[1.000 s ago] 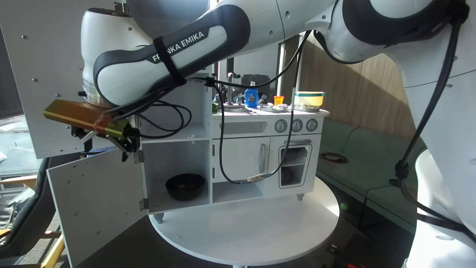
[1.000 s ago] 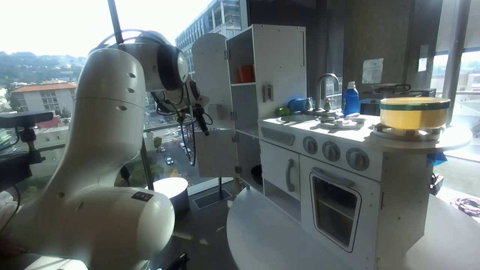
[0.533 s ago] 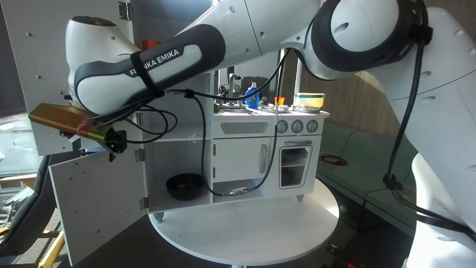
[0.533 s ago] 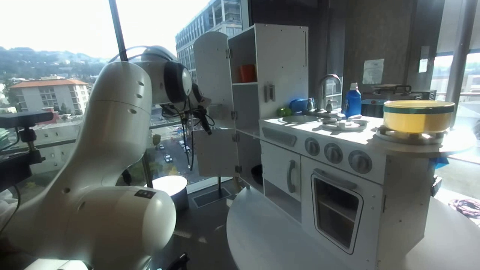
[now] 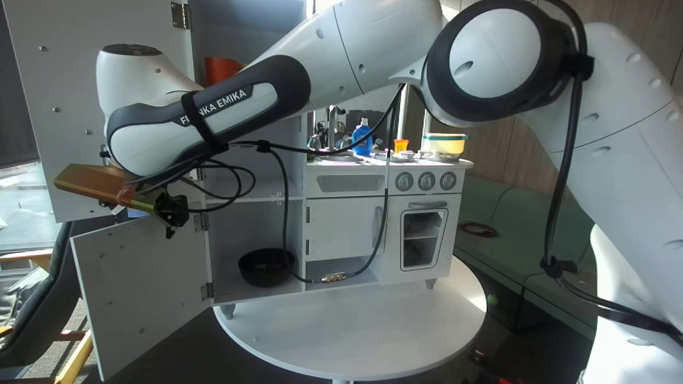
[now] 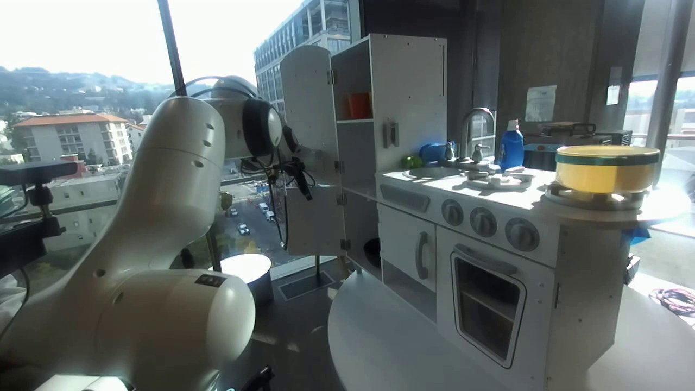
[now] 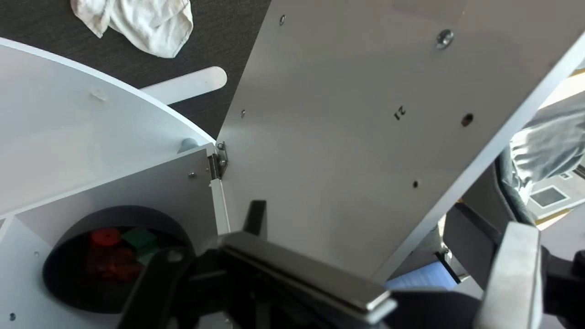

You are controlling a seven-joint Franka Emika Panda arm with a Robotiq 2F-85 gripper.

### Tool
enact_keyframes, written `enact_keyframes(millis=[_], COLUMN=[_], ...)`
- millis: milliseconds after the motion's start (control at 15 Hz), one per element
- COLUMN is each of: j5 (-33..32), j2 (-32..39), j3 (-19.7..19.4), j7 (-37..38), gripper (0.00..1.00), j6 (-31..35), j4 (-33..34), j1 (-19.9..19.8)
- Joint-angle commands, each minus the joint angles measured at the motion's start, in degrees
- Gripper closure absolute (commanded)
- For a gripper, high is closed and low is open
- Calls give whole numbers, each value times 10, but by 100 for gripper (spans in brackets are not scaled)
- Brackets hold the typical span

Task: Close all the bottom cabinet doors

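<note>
The wide lower door stands swung open at the left, its white inner face [image 5: 141,290] visible; it also shows in an exterior view [image 6: 315,222] and in the wrist view [image 7: 338,114]. The middle lower door [image 5: 344,226], with a grey handle, is shut; it shows in an exterior view [image 6: 404,244] too. The oven door [image 6: 488,298] with a window looks shut. My gripper [image 5: 171,218] is near the open door's top edge, on its inner side, in both exterior views [image 6: 304,184]. In the wrist view my gripper [image 7: 411,260] has its fingers apart with nothing between them; contact cannot be told.
The taller upper door [image 5: 74,122] stands open above. A black bowl [image 5: 264,266] sits in the lower compartment. A round white table [image 5: 347,336] carries the toy kitchen. A chair [image 5: 48,298] is behind the open door. Cables [image 5: 285,224] hang from the arm.
In an exterior view, the gripper moved left, then slightly back right and down. The arm's elbow lowered. The lower doors look practically the same.
</note>
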Motion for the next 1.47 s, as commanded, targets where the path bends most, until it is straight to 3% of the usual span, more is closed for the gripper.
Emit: enact_keyframes(millis=[0,600,867,1133,1400], j5=[37,96,65,-22,-92], j2=[-53,-157,-196,-217,-232], j3=[21,24,18,16,16], j7=[-20,-56,-68,-94,-98], gripper=[0,0,0,0,0], j6=[-73,-208,-274,-341,-305], j4=[-38,-155,-199,-224,-271], j1=[-11,-55,-74,-85,-107])
